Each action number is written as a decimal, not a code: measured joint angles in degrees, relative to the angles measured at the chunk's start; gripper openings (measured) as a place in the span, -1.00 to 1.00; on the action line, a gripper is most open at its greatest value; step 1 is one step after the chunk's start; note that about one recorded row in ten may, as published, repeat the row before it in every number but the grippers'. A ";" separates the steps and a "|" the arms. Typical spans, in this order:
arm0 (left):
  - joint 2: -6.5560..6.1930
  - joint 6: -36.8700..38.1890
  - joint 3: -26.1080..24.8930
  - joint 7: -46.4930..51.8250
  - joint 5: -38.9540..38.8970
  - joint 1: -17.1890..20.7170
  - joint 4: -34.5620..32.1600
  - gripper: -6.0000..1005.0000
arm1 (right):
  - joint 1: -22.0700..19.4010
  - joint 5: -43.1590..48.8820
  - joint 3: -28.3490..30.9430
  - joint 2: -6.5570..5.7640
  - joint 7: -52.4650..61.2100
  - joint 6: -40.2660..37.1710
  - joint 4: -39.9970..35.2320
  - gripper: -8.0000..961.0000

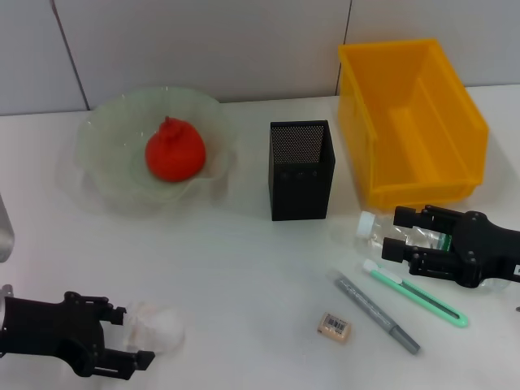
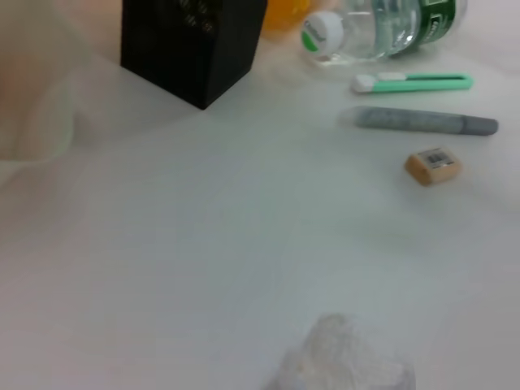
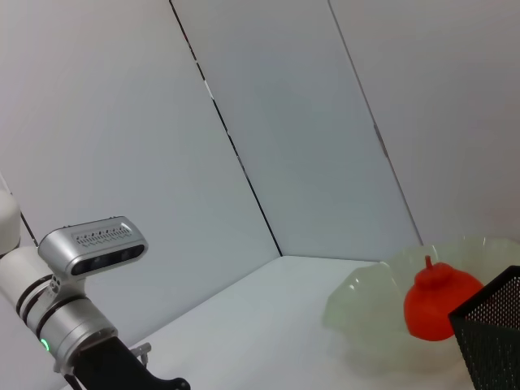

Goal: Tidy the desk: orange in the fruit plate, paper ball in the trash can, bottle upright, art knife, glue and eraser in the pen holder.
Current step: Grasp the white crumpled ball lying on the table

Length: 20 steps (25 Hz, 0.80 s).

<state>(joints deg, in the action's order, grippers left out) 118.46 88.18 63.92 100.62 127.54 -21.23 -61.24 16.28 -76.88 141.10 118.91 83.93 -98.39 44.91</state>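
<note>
Sitting in the fruit plate (image 1: 110, 134) at the far left of the white bench (image 1: 244, 268): the orange (image 1: 174, 153), knob upward. Standing upright near the middle, just left of the yellow trash can (image 1: 422, 122): the black mesh pen holder (image 1: 301, 169). Lying on its side in front of the trash can: the bottle (image 1: 382, 231), white cap pointing left, with the right end effector (image 1: 398, 233) open and well above the bench, not holding it. Just in front of the bottle, lying flat: the green art knife (image 1: 418, 296) and, beside it, the grey glue stick (image 1: 376, 312), the two roughly parallel and close together. Nearer the front edge, slightly left of the glue stick's near end: the eraser (image 1: 334, 327), apart from both. At the front left: the paper ball (image 1: 158, 325), between the spread fingers of the left end effector (image 1: 130, 333), not clenched, low over the bench.
</note>
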 joint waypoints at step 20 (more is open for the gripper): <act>0.20 -1.48 0.06 -0.92 -2.30 -1.86 1.37 0.37 | 0.15 0.07 0.05 -0.09 0.00 0.13 0.00 0.59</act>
<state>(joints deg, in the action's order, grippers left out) 118.66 86.70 63.99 99.70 125.24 -23.09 -59.86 16.44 -76.81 141.15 118.82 83.93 -98.26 44.91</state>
